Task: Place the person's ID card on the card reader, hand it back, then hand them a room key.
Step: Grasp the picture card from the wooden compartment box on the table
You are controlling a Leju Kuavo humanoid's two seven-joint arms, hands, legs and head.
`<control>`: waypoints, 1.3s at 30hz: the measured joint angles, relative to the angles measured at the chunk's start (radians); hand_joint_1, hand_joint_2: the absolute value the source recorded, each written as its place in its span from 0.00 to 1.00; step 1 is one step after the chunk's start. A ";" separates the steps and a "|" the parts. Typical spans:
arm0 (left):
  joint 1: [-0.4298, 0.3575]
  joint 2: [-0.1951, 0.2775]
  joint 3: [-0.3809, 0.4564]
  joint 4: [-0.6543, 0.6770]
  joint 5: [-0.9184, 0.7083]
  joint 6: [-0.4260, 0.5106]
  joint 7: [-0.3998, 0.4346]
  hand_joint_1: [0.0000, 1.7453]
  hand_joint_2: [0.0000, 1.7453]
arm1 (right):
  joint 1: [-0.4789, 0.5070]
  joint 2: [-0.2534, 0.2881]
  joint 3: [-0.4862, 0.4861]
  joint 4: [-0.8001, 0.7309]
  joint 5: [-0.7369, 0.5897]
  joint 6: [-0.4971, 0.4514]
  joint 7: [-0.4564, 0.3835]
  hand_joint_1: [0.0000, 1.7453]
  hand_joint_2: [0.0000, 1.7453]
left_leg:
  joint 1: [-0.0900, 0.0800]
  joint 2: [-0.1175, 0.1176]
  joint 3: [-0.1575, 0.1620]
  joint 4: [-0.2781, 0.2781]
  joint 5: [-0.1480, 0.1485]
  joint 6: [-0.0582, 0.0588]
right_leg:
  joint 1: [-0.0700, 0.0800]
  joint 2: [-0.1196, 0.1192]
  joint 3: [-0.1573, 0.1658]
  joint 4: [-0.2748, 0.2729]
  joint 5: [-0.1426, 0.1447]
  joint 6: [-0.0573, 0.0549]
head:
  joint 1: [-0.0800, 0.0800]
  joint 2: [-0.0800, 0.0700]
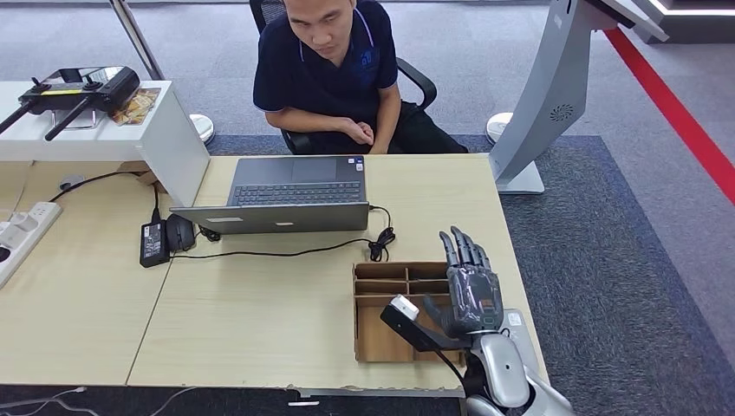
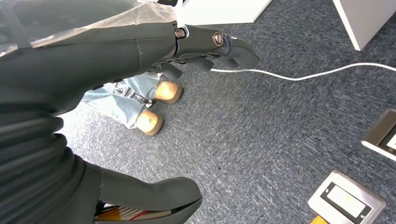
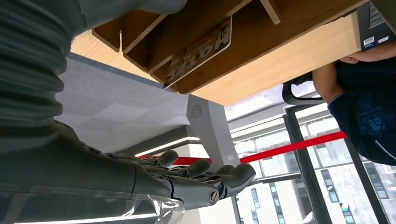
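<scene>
The right hand (image 1: 469,290) hovers over the wooden tray (image 1: 373,342), fingers straight, apart and holding nothing. A card (image 3: 201,51) printed with hotel lettering lies in one compartment just beside it, probably the room key. I would lower slowly and pinch its free edge. The left hand (image 2: 205,46) hangs, fingers extended, above carpet.

**An office reception desk**

A pale wooden desk (image 1: 260,329) stands on grey carpet (image 1: 624,260) with a red barrier belt stretched above it. A person (image 1: 334,69) sits in a black office chair (image 1: 420,82) at its far edge, behind an open laptop (image 1: 286,195). A wooden card organiser (image 1: 390,299) sits near the desk's front right corner, a power strip (image 1: 26,230) at its left edge. The right wrist view shows tall windows (image 3: 303,186).
</scene>
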 joint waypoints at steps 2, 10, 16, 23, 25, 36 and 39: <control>0.000 0.000 0.000 0.000 0.000 0.000 0.000 0.00 1.00 | 0.000 0.001 0.000 0.004 0.001 -0.003 0.000 0.00 1.00 | 0.000 0.000 0.000 0.000 0.000 0.000 | 0.000 0.000 0.000 0.000 0.000 0.000 | 0.000 0.000; 0.000 0.000 0.000 0.000 0.000 0.000 0.001 0.00 1.00 | 0.000 0.008 0.000 0.019 0.011 -0.025 0.003 0.00 1.00 | 0.000 0.000 0.000 0.000 0.000 0.000 | 0.000 0.000 0.000 0.000 0.000 0.000 | 0.000 0.000; 0.000 0.000 0.000 0.000 0.000 0.000 0.001 0.00 1.00 | 0.000 0.009 0.000 0.029 0.016 -0.029 0.004 0.00 1.00 | 0.000 0.000 0.000 0.000 0.000 0.000 | 0.000 0.000 0.000 0.000 0.000 0.000 | 0.000 0.000; 0.000 0.000 0.000 0.000 0.000 0.000 0.001 0.00 1.00 | 0.000 0.010 0.000 0.037 0.016 -0.029 0.005 0.00 1.00 | 0.000 0.000 0.000 0.000 0.000 0.000 | 0.000 0.000 0.000 0.000 0.000 0.000 | 0.000 0.000; 0.000 -0.001 0.000 0.000 0.000 0.000 0.001 0.00 1.00 | 0.000 0.011 -0.001 0.038 0.016 -0.029 0.005 0.00 1.00 | 0.000 0.000 0.000 0.000 0.000 0.000 | 0.000 0.000 0.000 0.000 0.000 0.000 | 0.000 0.000; 0.000 -0.001 0.000 0.000 0.000 0.000 0.001 0.00 1.00 | 0.000 0.016 -0.001 0.043 0.015 -0.029 0.005 0.03 1.00 | 0.000 0.000 0.000 0.000 0.000 0.000 | 0.000 0.000 0.000 0.000 0.000 0.000 | 0.000 0.000; 0.000 -0.001 0.000 0.000 0.000 0.000 0.001 0.00 1.00 | 0.000 0.016 -0.001 0.043 0.015 -0.029 0.005 0.05 1.00 | 0.000 0.000 0.000 0.000 0.000 0.000 | 0.000 0.000 0.000 0.000 0.000 0.000 | 0.000 0.000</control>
